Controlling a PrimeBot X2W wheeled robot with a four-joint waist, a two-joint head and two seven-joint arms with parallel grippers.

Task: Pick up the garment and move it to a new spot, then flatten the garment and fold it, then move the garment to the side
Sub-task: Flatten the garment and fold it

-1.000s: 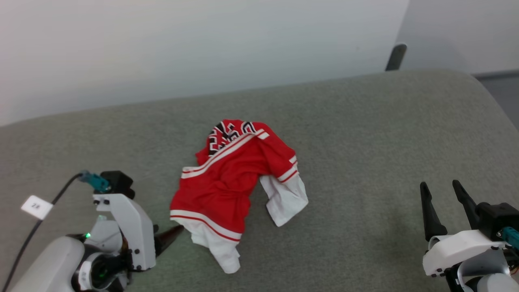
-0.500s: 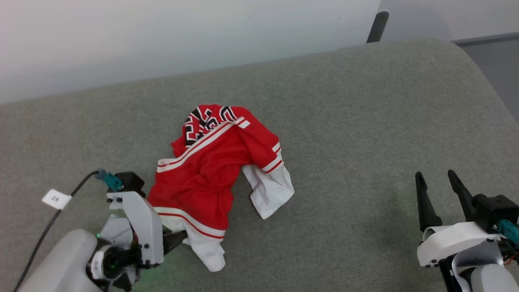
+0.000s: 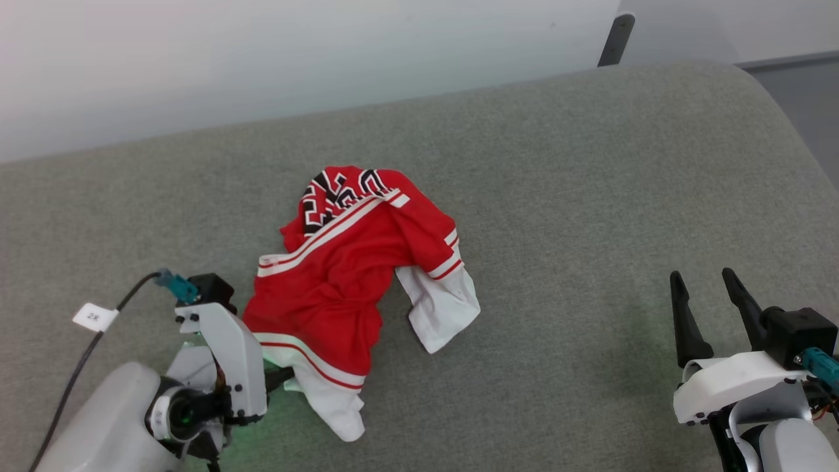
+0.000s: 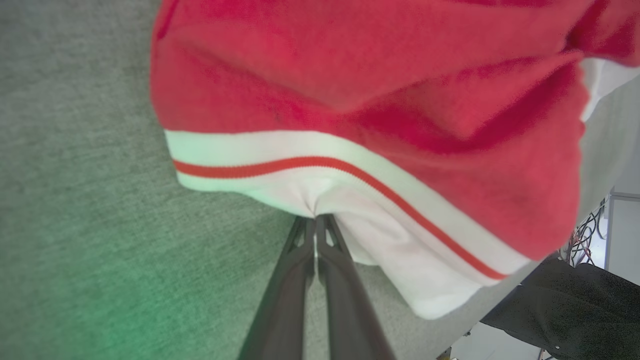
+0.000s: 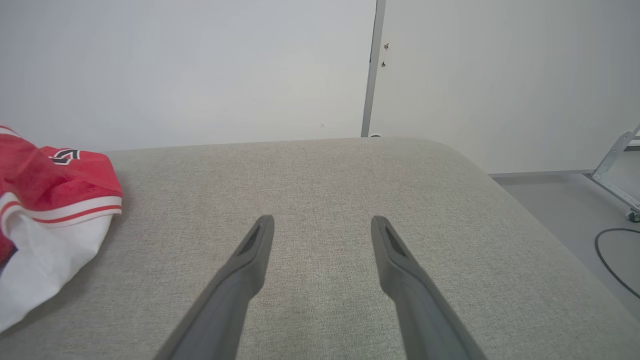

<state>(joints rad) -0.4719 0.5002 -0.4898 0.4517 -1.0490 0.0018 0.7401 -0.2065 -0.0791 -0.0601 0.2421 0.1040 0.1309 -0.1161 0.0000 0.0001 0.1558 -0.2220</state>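
Note:
The garment, a red jersey with white sleeves and striped trim, lies crumpled in the middle of the grey couch seat; black lettering shows at its far end. My left gripper sits at the garment's near-left edge. In the left wrist view its fingers are pressed together on the white sleeve fabric below the red stripe. My right gripper rests open at the lower right, far from the garment, with nothing between its fingers.
A pale wall runs behind the couch. A dark post stands at the back right. The seat's right edge drops to grey floor. A tagged cable trails from my left wrist.
My left gripper has moved in to the garment's near-left edge and shut on the white sleeve. The head camera shifted. The right gripper stayed open in place.

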